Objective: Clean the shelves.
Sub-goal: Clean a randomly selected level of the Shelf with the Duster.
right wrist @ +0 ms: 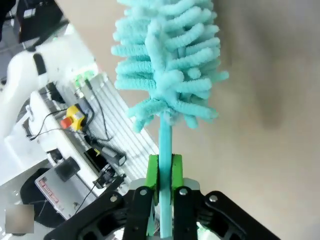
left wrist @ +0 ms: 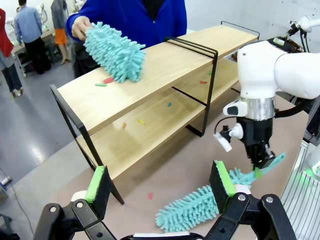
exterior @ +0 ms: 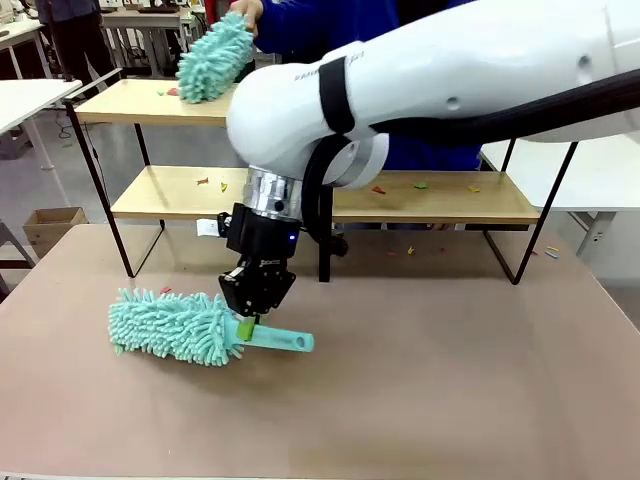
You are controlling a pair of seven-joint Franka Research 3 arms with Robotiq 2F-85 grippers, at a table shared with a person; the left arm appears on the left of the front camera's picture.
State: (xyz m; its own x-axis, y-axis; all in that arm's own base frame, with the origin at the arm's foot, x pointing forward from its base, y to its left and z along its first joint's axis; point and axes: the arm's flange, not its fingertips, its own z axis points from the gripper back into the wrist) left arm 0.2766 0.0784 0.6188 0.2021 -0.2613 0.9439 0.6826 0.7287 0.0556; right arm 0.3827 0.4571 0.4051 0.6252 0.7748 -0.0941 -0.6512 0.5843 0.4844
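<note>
a thin grip beside a crowded rack

front view: our right gripper (exterior: 250, 316) is clamped on the handle (exterior: 285, 342) of a teal duster (exterior: 170, 325) that is held above the tan tabletop (exterior: 450, 390). the shelves (exterior: 450, 200) stand beyond it at the far side of the table. they are two pale boards in a black frame, with small coloured bits (exterior: 420, 185) scattered on the lower board. a person's hand (exterior: 246, 12) holds a second duster (exterior: 213, 58) at the left end of the upper board. our white arm hangs close in front of the rack. we judge that a careless lift could knock the upper board or its frame, and a sweep toward the left end could meet the person's hand.

left wrist view: our left gripper (left wrist: 159, 184) stands wide open and holds nothing. it sits low over the table, just beside the duster's fluffy head. if the right arm swings the duster up on this side, the head could snag on these fingers.

right wrist view: the green pads (right wrist: 152, 172) pinch the slim handle just behind the head. so narrow a hold may let the duster twist once it is pressed on a board — we would lose the wiping angle. a hard sweep could also fling the bits onto the tabletop instead of gathering them.
</note>
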